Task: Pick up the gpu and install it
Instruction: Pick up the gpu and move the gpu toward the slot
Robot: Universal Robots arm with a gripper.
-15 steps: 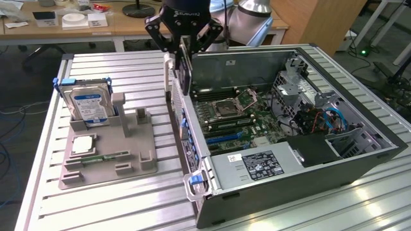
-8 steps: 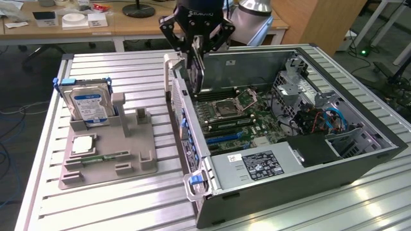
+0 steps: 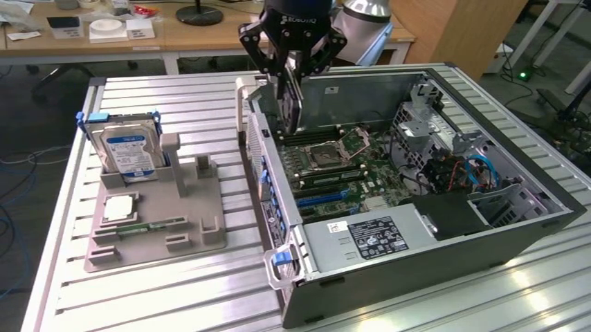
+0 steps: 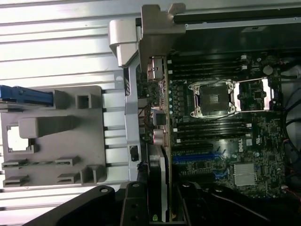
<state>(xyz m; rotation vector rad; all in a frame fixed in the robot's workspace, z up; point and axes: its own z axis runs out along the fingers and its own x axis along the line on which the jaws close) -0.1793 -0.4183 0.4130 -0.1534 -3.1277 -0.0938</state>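
My gripper (image 3: 292,68) is shut on the gpu (image 3: 292,104), a thin card hanging upright, edge-on to the exterior view, over the far end of the open computer case (image 3: 499,242). Its lower edge hovers well above the motherboard (image 3: 337,169), near the case's rear wall, apart from the blue expansion slots (image 3: 323,197). From the wrist, the gpu (image 4: 160,174) runs out from between my black fingers (image 4: 134,205), with small components along it and its grey metal bracket (image 4: 160,21) at the far end. The blue slots (image 4: 197,157) lie beside the card.
A grey holder tray (image 3: 176,207) sits on the slatted table at the exterior view's left, carrying a hard drive (image 3: 127,152) with a blue-white label. Inside the case are the power supply (image 3: 369,235), a CPU socket (image 3: 334,149) and cable bundles (image 3: 461,173). Desks stand behind.
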